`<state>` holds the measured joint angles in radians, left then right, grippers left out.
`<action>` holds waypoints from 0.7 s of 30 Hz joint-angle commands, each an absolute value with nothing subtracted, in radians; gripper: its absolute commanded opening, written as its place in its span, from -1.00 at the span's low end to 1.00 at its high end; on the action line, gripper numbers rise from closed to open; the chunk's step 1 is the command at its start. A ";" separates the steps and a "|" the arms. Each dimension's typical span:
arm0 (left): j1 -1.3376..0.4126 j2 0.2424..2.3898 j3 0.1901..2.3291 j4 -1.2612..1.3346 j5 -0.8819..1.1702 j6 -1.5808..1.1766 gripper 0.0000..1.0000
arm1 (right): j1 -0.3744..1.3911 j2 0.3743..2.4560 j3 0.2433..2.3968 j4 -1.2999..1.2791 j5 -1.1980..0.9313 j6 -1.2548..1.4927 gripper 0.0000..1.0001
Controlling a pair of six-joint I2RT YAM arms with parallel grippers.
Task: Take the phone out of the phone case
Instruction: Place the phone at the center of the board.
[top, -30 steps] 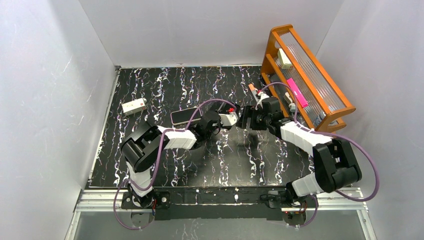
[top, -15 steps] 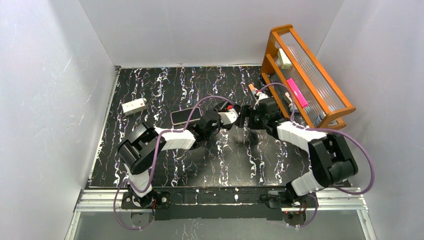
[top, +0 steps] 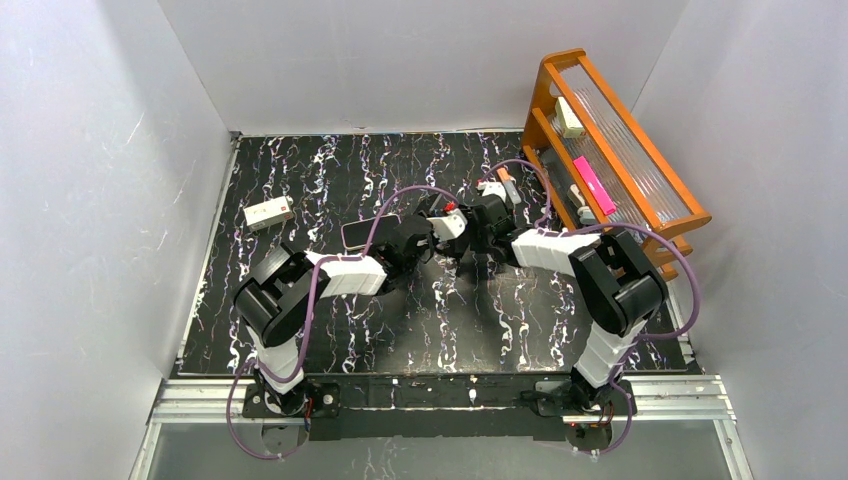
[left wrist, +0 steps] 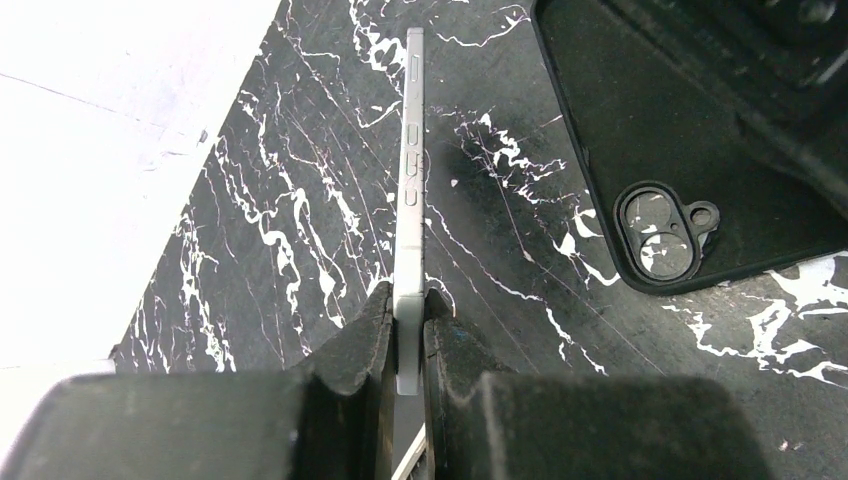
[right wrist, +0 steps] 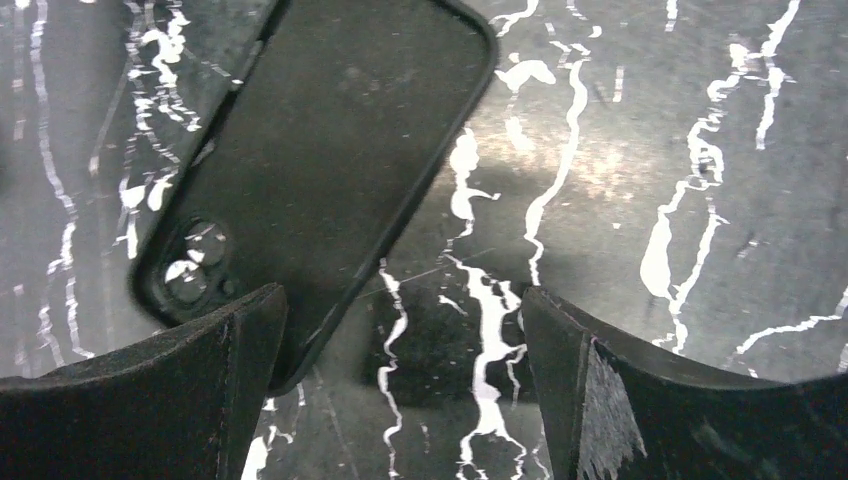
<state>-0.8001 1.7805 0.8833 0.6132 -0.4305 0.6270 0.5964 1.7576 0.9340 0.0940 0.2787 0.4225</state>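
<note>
I'm pinching the phone on edge in my left gripper, its long axis pointing straight ahead. My right gripper is hovering spread over the flat-lying black phone case.

Bright, even overhead light; soft shadows, a glare patch on the tabletop, blurry foreground.

Both arms reach forward, wrists nearly meeting. The left end effector pinches the phone (edge-on); the right end effector gapes wide.
</note>
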 commanded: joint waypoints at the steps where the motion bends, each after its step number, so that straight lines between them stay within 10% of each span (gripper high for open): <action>1: -0.794 1.750 0.871 0.707 -0.452 0.610 -1.00 | 0.601 1.762 0.957 0.026 0.449 0.366 0.92; 21: -0.820 1.806 0.806 0.771 -0.493 0.683 -1.00 | 0.591 1.493 0.828 0.063 0.343 0.340 0.97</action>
<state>-0.8101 1.7958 0.8375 0.6697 -0.4213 0.6563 0.5957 1.5589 0.8673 0.0250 0.3523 0.2829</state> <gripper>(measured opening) 0.068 0.984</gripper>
